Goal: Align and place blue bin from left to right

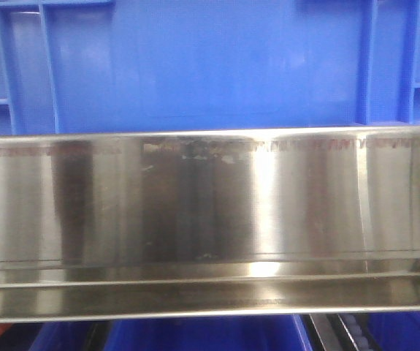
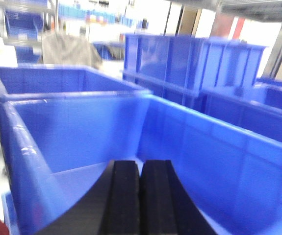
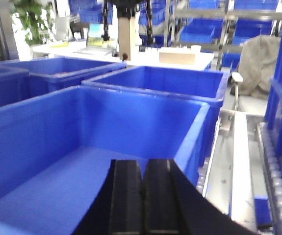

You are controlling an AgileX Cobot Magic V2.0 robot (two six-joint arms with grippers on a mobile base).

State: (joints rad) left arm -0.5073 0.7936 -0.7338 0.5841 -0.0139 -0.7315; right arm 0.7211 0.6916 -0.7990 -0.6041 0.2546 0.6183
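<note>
Left gripper (image 2: 139,196) hangs over the open top of the blue bin (image 2: 82,132), black fingers (image 2: 123,196) pressed together, nothing between them, aimed slightly down into the bin's interior. Right gripper (image 3: 143,196) sits in the same pose above another blue bin (image 3: 57,147), pads (image 3: 159,196) touching, holding nothing. Whether both wrist views show the same crate cannot be told. The bin under the left gripper is bright blue plastic, open-top, rectangular, with smooth inner walls, a thick rim and a pale glossy floor; it appears empty. A second crate (image 2: 57,78) stands just behind it, rims nearly touching, and a taller stack of blue crates (image 2: 194,63) stands to the right. In the left wrist view the bin's right wall runs diagonally from upper centre to lower right; true long axis unclear, since the near end is cut off. Front view shows a smooth blue side panel (image 1: 210,66) with raised vertical ribs near both corners, sitting above a shiny steel rail (image 1: 210,219) that spans the frame. In the right wrist view a roller conveyor (image 3: 273,166) runs along the right side, with a white table (image 3: 131,56) behind.
</note>
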